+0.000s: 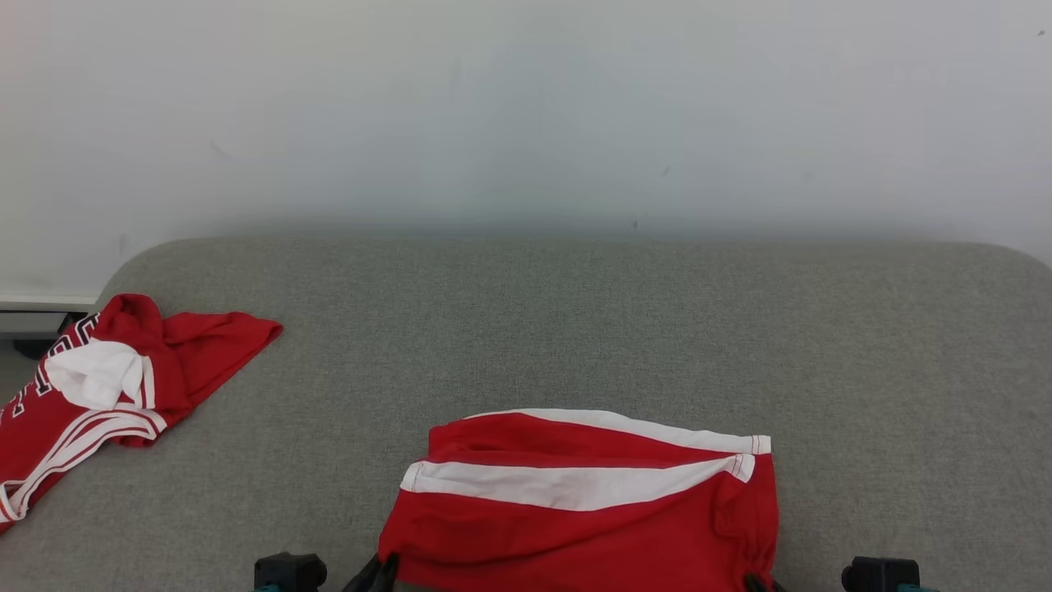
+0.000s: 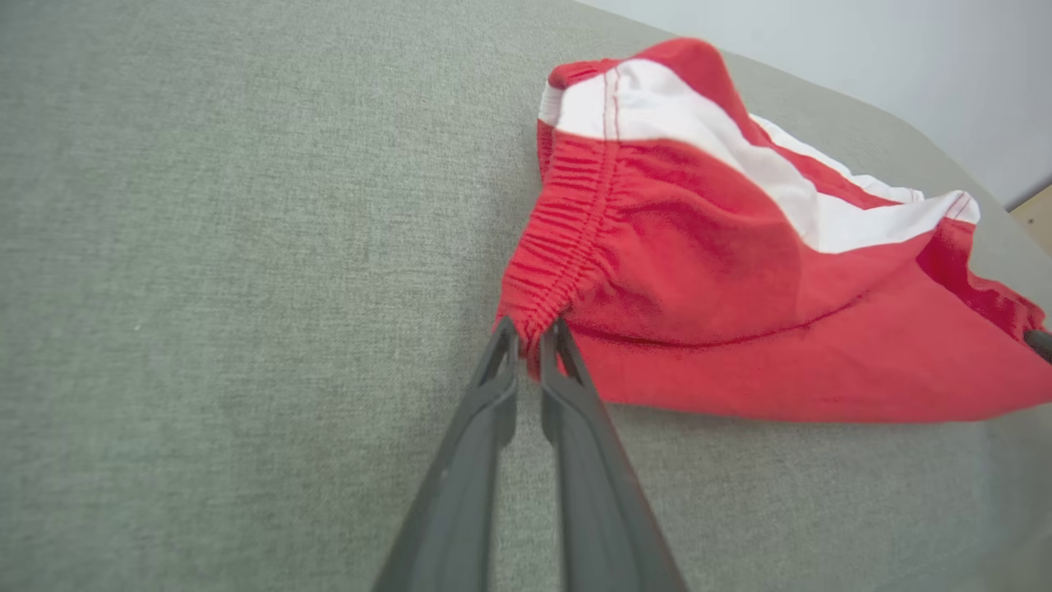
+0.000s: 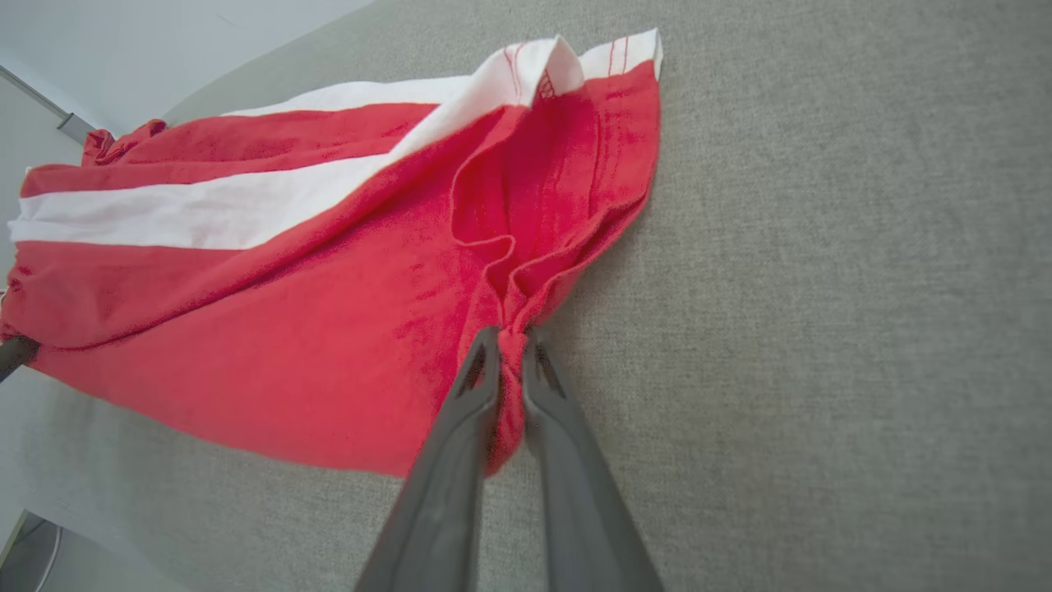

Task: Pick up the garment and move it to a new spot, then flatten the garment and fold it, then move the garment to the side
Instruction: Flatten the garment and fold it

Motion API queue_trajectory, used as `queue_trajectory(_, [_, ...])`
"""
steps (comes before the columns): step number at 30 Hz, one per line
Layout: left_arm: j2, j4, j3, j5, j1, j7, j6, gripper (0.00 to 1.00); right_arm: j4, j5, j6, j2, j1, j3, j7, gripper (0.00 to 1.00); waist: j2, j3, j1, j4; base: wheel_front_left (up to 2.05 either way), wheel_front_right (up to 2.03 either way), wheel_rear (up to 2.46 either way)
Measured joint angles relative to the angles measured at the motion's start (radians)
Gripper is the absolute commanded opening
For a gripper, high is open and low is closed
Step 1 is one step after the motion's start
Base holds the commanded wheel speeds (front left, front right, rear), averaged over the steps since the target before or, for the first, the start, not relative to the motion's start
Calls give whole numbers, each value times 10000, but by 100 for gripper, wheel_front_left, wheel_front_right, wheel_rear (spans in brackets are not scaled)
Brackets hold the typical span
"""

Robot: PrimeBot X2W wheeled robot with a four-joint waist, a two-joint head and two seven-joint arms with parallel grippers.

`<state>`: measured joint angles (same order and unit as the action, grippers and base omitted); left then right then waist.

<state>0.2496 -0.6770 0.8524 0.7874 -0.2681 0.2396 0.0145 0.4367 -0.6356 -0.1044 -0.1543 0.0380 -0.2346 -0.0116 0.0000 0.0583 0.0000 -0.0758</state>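
Note:
The garment [image 1: 575, 526], red shorts with white side stripes, lies bunched and partly doubled over on the grey cloth-covered table [image 1: 575, 329], near its front edge. My left gripper [image 2: 530, 329] is shut on the gathered elastic waistband at the garment's [image 2: 723, 279] left corner. My right gripper [image 3: 509, 333] is shut on a pinched fold at the garment's [image 3: 288, 288] right corner. In the head view the left gripper [image 1: 382, 567] and right gripper [image 1: 760, 582] show only as dark tips at the cloth's two lower corners.
A second red and white garment with lettering [image 1: 107, 386] lies crumpled at the table's left edge. A pale wall [image 1: 526, 107] stands behind the table. The rounded far corners of the table fall away at left and right.

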Motion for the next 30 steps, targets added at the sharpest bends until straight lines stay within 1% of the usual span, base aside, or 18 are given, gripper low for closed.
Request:
queue_trajectory(1, [-6,107,-31,6,-1,0,-102,85,-92,12,2,-25,111,-35,-104,100,0,-33,1,13,0,0,0])
queue_trajectory(2, [-6,180,-46,10,1,-2,-157,100,-146,12,8,-31,203,-58,-201,100,0,-62,0,24,0,0,0])
queue_trajectory(5, [40,397,-196,54,106,0,-351,100,-349,105,94,-50,311,-291,-430,100,0,-123,1,90,0,0,0])
queue_trajectory(7, [56,477,-238,63,167,0,-395,100,-443,161,132,-63,341,-320,-497,100,0,-144,1,108,0,0,0])
queue_trajectory(10, [96,658,-393,372,418,0,-543,100,-619,458,370,-188,356,-414,-600,100,1,-171,2,190,0,0,0])
queue_trajectory(15, [374,1035,-1126,679,784,12,-888,100,-1068,1108,965,-591,355,-301,-479,100,0,-143,1,304,0,0,0])
queue_trajectory(18, [514,1498,-1718,794,793,92,-976,100,-1360,1567,1398,-800,350,-153,-127,100,0,-76,1,336,0,0,0])
queue_trajectory(21, [522,2054,-2245,815,789,105,-1145,100,-1801,1728,1722,-796,310,58,362,100,0,9,1,353,0,0,0])
queue_trajectory(22, [529,2522,-2690,711,791,107,-1216,100,-2079,1833,1762,-717,231,88,704,100,0,71,1,369,0,0,0])
queue_trajectory(23, [537,2742,-2872,598,791,107,-1266,100,-2203,1873,1762,-646,170,92,851,100,0,101,1,383,0,0,0])
queue_trajectory(27, [619,3425,-3321,81,872,109,-1302,100,-2587,1891,1837,-297,26,151,1390,100,0,203,1,478,0,0,0])
queue_trajectory(30, [734,3843,-3574,-343,1231,109,-1377,100,-2754,1889,1854,-138,-63,238,1659,100,0,276,1,573,0,0,0])
